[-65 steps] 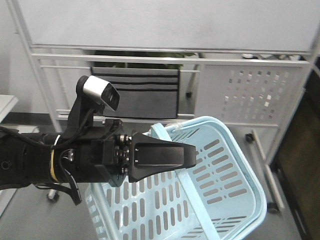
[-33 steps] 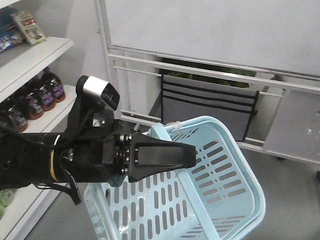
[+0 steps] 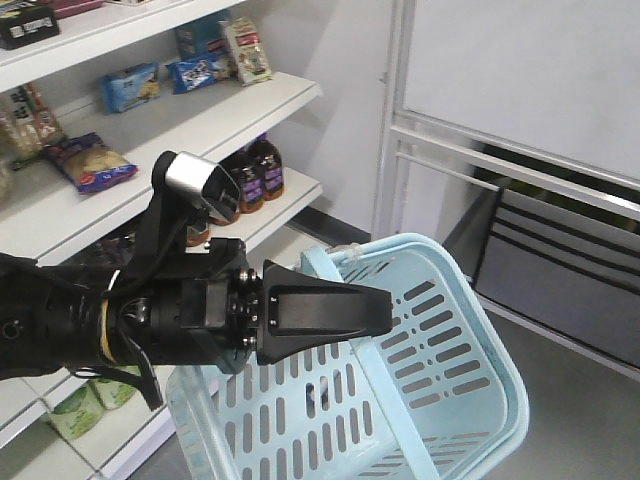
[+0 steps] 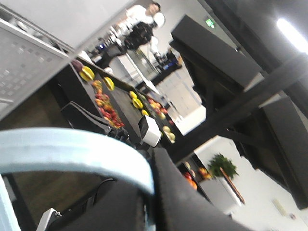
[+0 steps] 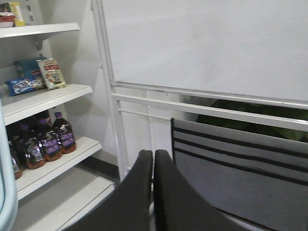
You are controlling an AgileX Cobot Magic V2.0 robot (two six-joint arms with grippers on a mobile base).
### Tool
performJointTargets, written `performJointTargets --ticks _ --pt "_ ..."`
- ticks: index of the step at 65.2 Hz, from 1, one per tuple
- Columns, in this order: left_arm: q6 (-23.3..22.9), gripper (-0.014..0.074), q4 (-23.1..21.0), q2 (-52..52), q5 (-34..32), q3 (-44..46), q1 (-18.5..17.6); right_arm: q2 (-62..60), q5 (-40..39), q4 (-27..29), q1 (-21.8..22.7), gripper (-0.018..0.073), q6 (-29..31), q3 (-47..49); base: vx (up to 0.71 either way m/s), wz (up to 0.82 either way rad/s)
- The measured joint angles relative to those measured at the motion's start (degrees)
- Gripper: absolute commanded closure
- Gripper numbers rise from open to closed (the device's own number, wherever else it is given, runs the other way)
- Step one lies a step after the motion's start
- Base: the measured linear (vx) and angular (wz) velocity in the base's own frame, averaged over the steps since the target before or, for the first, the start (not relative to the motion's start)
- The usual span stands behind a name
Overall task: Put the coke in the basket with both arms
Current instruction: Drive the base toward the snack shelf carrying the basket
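Front view: the backdrop has swung from a white rack to shelves [image 3: 160, 130] at upper left, so the stock is likely being approached. The basket [image 3: 450, 350], pale blue and slotted, is hung lower right beneath an arm [image 3: 60, 320].

Left wrist: the left pincer [image 4: 155, 183] is apparently clamped on the handle [image 4: 72, 149].

Right wrist: the right pincer [image 5: 153, 156] is pressed narrow, with nothing held.

No coke is shown in any view.

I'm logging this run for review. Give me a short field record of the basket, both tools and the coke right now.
basket: pale blue, hanging tilted, no bottle visible inside
left tool: shut on the basket's handle
right tool: shut, holding nothing
coke: not seen in any view
shelf: dark bottles with purple labels below it
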State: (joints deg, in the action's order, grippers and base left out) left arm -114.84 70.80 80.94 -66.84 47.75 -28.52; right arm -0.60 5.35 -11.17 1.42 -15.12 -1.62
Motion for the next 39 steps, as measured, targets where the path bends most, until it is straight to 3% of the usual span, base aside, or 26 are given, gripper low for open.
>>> performJointTargets --ticks 39 --pt "0.0 0.0604 0.0 0.0 0.0 0.0 0.0 0.0 0.0 0.0 0.0 0.0564 0.0 0.0 0.14 0.55"
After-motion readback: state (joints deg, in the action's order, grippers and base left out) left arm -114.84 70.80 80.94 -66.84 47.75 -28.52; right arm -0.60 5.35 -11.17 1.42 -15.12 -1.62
